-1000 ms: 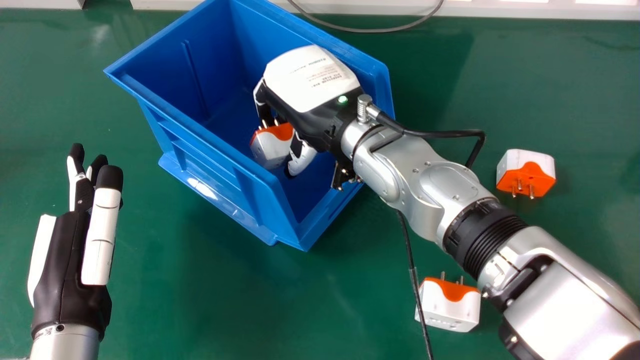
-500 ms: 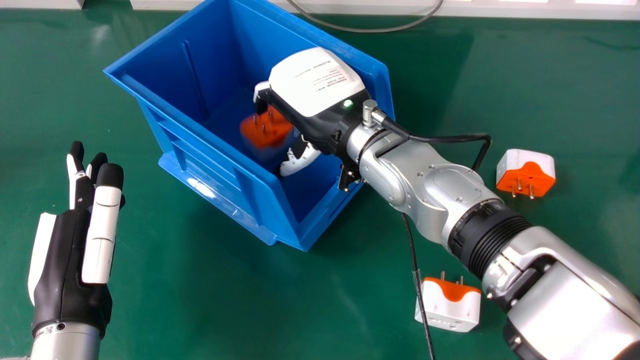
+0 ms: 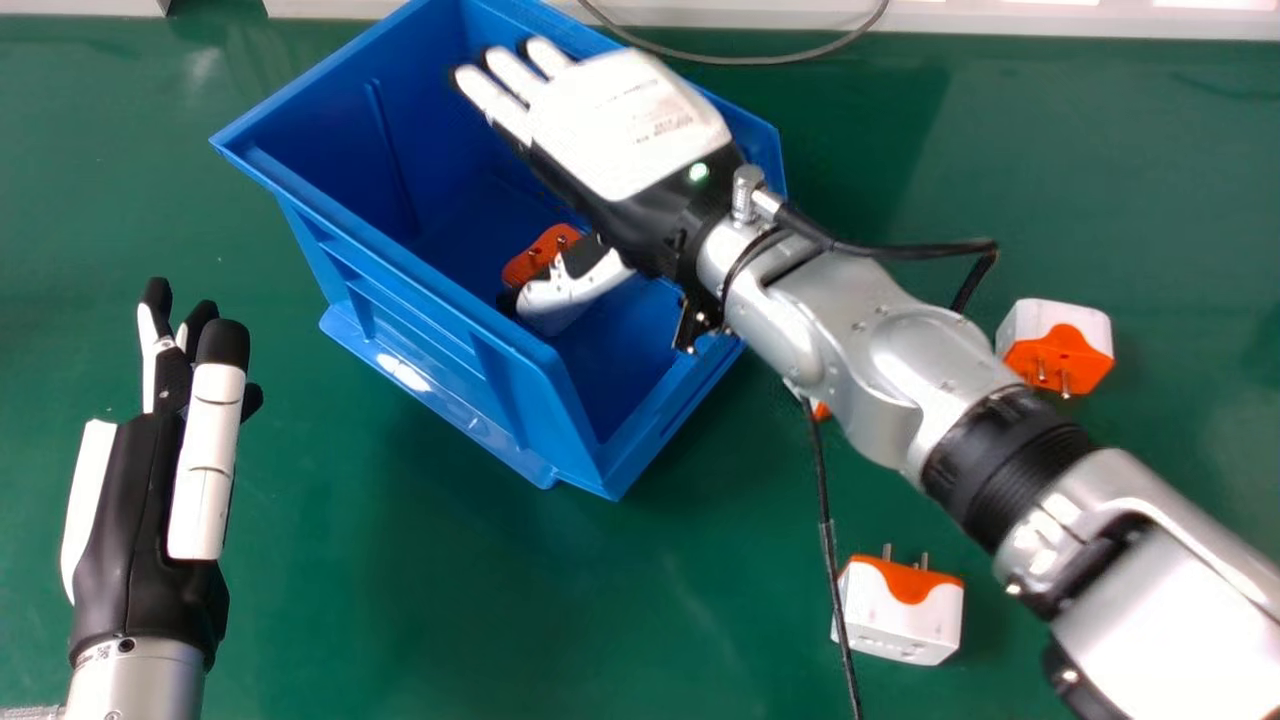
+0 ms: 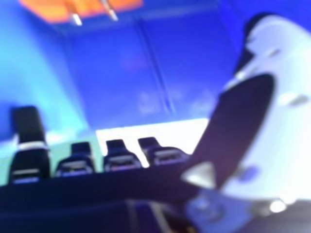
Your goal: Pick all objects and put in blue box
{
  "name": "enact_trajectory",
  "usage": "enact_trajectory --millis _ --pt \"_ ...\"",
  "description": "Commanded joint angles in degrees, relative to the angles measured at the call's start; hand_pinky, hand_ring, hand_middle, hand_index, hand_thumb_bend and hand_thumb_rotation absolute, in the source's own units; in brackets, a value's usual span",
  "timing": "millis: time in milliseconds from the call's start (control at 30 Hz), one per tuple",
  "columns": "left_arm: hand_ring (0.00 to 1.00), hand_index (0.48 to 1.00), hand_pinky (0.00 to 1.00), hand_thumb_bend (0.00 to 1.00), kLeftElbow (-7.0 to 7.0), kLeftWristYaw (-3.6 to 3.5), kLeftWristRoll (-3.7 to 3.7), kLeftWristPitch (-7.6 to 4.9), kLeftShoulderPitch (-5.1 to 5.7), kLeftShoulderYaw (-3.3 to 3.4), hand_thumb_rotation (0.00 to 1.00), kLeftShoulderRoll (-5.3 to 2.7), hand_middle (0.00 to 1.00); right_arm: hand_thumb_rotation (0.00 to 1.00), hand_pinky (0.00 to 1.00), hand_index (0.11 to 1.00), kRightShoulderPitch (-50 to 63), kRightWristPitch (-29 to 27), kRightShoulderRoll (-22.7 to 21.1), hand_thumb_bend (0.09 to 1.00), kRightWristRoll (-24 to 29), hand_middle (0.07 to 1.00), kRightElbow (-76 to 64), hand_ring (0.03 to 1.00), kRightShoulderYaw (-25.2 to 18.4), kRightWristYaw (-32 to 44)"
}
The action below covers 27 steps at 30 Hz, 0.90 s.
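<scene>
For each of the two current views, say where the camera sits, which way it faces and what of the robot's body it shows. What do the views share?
Head view: on the robot's head, facing forward and down at the blue box and green tabletop; shows the left hand, right hand and right arm.
Right hand view: at the right hand, facing into the box; shows its fingertips and thumb.
Shared: right hand, box interior and probably the orange pronged adapter.

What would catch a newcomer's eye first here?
Probably the blue box, with the right hand open over it. Then the orange plug inside the box, partly behind the thumb, and the orange-and-white plugs on the green table, to the robot's right.
</scene>
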Motion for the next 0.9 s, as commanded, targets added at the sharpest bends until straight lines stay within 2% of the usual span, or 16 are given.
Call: enact_trajectory --millis 0,200,333,500,600,700,800,867 --pt "0.97 0.98 0.93 0.72 -0.54 0.08 -0.23 -0.58 -0.12 0.33 1.0 0.14 1.0 0.54 0.84 0.994 2.4 1.2 -2.8 0.424 0.8 1.0 -7.8 1.0 -2.2 2.4" --pt "0.98 0.981 0.94 0.72 0.03 -0.07 -0.46 -0.36 -0.63 0.63 1.0 0.15 1.0 0.51 0.85 0.997 10.8 3.6 -9.5 0.391 0.6 1.0 -26.6 1.0 -6.8 9.6" --pt "0.98 0.982 0.94 0.75 1.09 -0.22 -0.53 -0.67 -1.15 0.87 1.0 0.19 1.0 0.51 0.83 0.981 18.7 5.0 -13.9 0.388 0.2 1.0 -39.5 0.972 -11.0 12.7" --pt "0.98 0.982 0.94 0.76 0.99 -0.23 -0.35 -0.45 -1.34 0.79 1.0 0.2 1.0 0.52 0.81 0.973 31.6 7.6 -18.1 0.39 -1.2 1.0 -53.6 0.963 -16.7 15.4" --pt "0.98 0.983 0.95 0.76 1.13 -0.16 -0.15 -0.45 -1.51 0.68 1.0 0.2 1.0 0.56 0.79 0.96 41.3 11.5 -18.3 0.419 -2.2 0.999 -62.0 0.946 -20.0 18.0" --pt "0.98 0.983 0.95 0.75 1.55 -0.19 -0.04 -0.82 -1.57 0.66 1.0 0.19 1.0 0.57 0.86 0.955 49.7 13.7 -17.6 0.424 -2.8 0.999 -67.0 0.956 -22.4 18.4" --pt "0.98 0.983 0.94 0.74 1.03 -0.01 0.29 -0.66 -1.53 0.38 1.0 0.06 1.0 0.6 0.88 0.956 54.8 13.2 -17.8 0.432 -4.2 1.0 -68.6 0.963 -24.0 16.6" --pt "0.98 0.982 0.94 0.74 1.2 0.06 0.41 -0.74 -1.66 0.31 1.0 0.07 1.0 0.64 0.87 0.95 58.8 11.8 -18.4 0.435 -4.7 0.988 -68.7 0.953 -25.2 14.2"
